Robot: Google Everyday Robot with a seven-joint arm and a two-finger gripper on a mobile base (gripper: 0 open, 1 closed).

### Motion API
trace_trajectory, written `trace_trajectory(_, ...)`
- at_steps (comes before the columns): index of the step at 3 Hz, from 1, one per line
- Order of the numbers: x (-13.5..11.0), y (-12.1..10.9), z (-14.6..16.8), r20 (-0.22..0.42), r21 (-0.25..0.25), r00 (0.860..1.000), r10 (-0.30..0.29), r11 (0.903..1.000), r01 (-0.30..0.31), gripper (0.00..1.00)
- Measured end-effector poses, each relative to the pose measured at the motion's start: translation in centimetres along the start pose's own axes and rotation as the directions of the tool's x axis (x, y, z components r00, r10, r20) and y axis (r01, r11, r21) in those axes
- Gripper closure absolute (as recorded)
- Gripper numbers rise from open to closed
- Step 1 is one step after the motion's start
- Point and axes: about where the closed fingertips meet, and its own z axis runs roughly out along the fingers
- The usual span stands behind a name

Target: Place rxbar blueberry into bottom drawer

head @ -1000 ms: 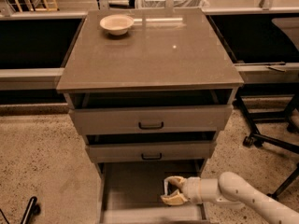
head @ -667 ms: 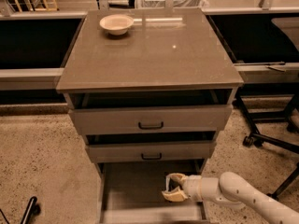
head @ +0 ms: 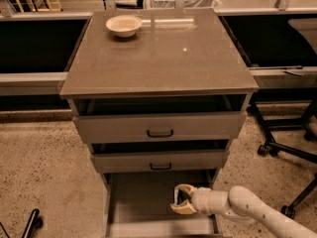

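Barely shifted since a second ago, the hand [head: 179, 199] hangs over the bottom drawer [head: 133, 202]; rxbar blueberry unseen, placement unconfirmed.

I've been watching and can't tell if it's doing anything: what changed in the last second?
Almost nothing. The gripper stays over the open bottom drawer, on its right side, with no clear shift. I cannot make out the rxbar blueberry. The upper drawers and the bowl stayed put.

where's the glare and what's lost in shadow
Camera view: small glare spot on the cabinet top, sheen beside the bowl; gaps above the upper drawers fall black; the bottom drawer is dim, the pale gripper over its right side stands out.
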Motion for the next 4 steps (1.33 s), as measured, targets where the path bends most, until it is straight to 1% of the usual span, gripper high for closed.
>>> trace_trajectory(1, 4.8, -1.6, 3.6, -0.009, -0.008, 0.995, -0.099, 0.9951, 0.099, 0.97)
trace_trajectory(2, 7.2, -2.9, 5.1, -0.041, 0.014, 0.99, -0.132, 0.9911, 0.133, 0.74)
trace_trajectory(3, 9.2, -4.3, 6.9, -0.043, -0.001, 0.991, -0.125, 0.9921, 0.125, 0.43)
trace_trajectory(4, 9.6, -4.9, 8.0, -0.01, -0.013, 0.99, -0.138, 0.9904, 0.138, 0.12)
